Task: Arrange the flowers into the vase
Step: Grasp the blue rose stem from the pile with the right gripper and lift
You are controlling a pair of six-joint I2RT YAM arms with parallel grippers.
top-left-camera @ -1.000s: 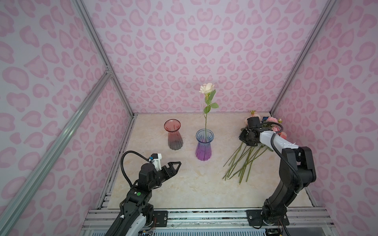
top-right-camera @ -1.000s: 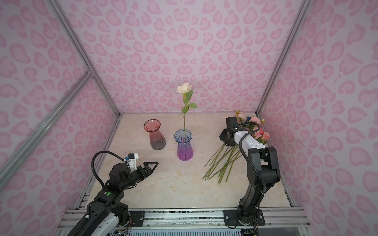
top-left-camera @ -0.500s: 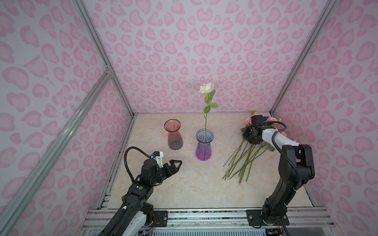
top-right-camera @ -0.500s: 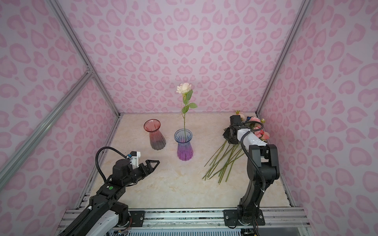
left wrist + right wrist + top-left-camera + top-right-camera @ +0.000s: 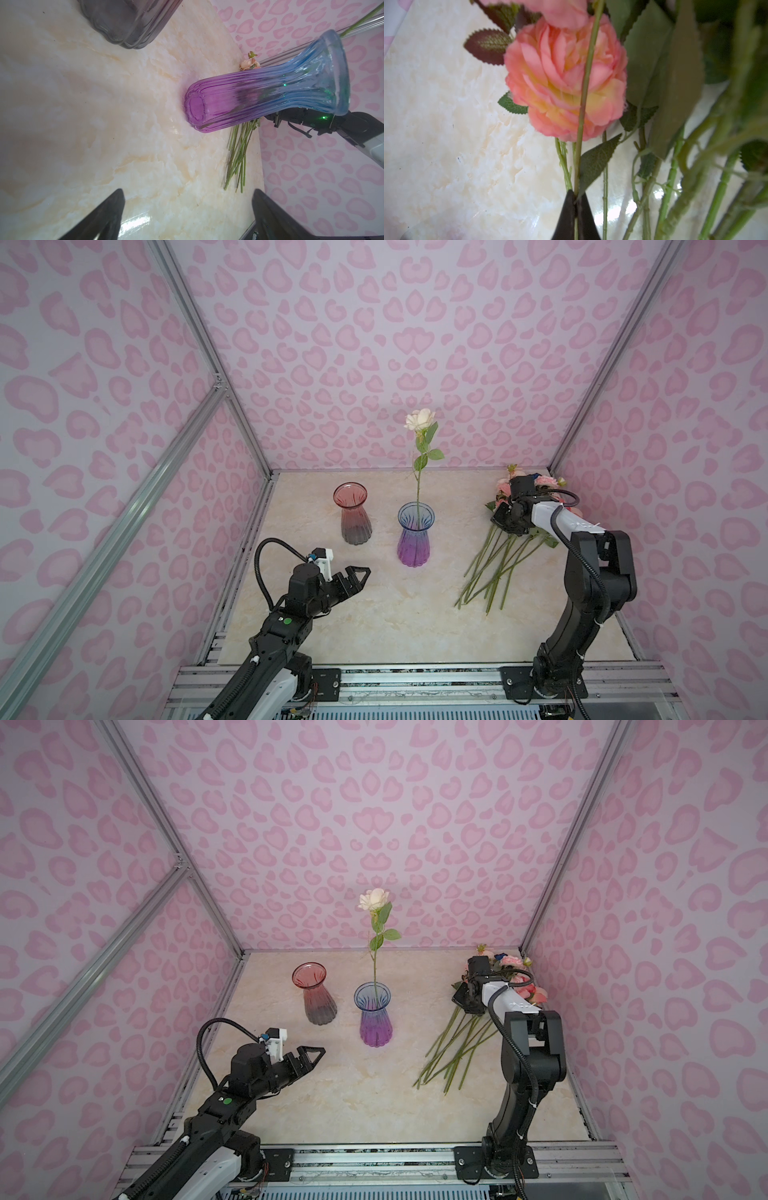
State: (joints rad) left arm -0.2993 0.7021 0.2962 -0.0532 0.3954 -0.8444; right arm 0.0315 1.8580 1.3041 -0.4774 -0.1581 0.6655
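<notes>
My right pincer (image 5: 575,196) clamps one thin green stem (image 5: 584,99) among the flowers (image 5: 496,568) lying on the desk (image 5: 374,626); my left pincer (image 5: 360,573) hovers, its jaws spread wide.

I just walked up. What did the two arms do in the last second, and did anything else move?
The right tool has closed on one thin green stem in the flower pile, after shifting slightly over it. The left tool crept a little forward, open and empty. Unchanged: the cream rose upright in the blue-purple vase, and the red vase empty.
</notes>
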